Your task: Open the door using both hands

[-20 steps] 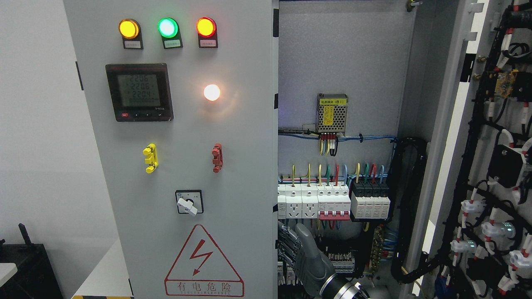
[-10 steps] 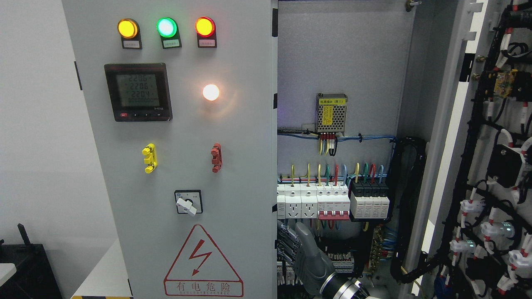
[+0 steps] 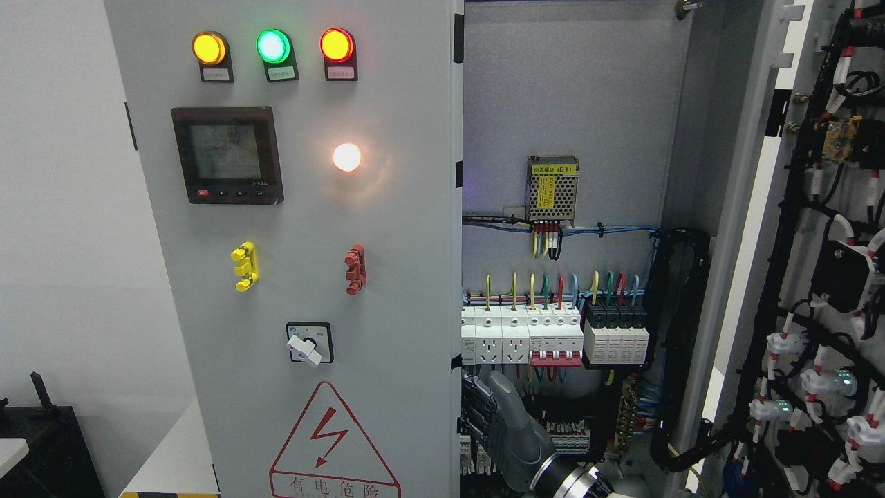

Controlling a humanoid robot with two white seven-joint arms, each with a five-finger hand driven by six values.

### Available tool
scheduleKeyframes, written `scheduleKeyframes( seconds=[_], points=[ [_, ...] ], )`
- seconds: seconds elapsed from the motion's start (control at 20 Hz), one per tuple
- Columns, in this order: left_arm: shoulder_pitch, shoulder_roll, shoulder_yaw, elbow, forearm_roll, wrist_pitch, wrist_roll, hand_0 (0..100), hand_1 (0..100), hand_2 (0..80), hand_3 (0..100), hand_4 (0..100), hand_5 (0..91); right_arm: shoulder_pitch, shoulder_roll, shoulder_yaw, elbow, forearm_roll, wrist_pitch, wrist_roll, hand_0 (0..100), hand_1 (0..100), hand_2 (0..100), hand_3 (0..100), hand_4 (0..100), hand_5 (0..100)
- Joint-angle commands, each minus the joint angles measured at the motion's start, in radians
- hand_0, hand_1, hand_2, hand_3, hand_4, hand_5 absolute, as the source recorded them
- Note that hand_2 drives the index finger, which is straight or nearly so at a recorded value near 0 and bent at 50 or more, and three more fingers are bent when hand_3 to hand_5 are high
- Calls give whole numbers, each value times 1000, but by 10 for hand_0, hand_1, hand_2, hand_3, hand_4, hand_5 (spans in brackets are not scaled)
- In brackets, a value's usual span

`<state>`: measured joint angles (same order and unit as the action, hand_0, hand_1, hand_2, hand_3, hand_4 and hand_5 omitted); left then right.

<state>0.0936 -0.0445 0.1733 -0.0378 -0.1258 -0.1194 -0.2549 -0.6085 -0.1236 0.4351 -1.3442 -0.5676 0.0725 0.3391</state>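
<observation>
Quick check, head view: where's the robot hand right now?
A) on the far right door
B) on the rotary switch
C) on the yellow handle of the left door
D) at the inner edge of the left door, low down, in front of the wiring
D: the grey hand sits low at the inner edge of the left door, in front of the wiring, well clear of the yellow handle and rotary switch.

Electrical cabinet [image 3: 567,90] interior: the grey back panel [image 3: 588,228] carries a mesh-covered power supply [image 3: 552,188] above a row of white sockets and breakers [image 3: 522,335] and black breakers [image 3: 615,332], fed by coloured wires [image 3: 553,283].
</observation>
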Motion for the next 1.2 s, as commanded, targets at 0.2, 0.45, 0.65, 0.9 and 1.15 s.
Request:
scheduleKeyframes(
  seconds=[0.2, 0.45, 0.65, 0.9, 1.15],
  points=[
    [0, 0, 0, 0, 0, 0, 0, 0, 0, 0, 0, 43, 0, 12, -1, 2, -12, 0, -3, 32, 0, 0, 0, 0, 0, 0],
    [0, 0, 0, 0, 0, 0, 0, 0, 0, 0, 0, 43, 0, 13, -1, 11, -29, -2, -5, 49, 0, 0, 0, 0, 0, 0],
    [0, 0, 0, -1, 0, 0, 0, 0, 0, 0, 0, 43, 0, 15, 1, 13, -32, -2, -5, 69, 0, 0, 0, 0, 0, 0],
    [0, 0, 0, -1, 0, 0, 0, 0, 0, 0, 0, 43, 0, 19, -1, 11, -43, -2, -4, 101, 0, 0, 0, 0, 0, 0],
    [0, 0, 0, 0, 0, 0, 0, 0, 0, 0, 0, 43, 0, 21, -1, 11, -49, -3, -3, 106, 0, 0, 0, 0, 0, 0]
  ],
)
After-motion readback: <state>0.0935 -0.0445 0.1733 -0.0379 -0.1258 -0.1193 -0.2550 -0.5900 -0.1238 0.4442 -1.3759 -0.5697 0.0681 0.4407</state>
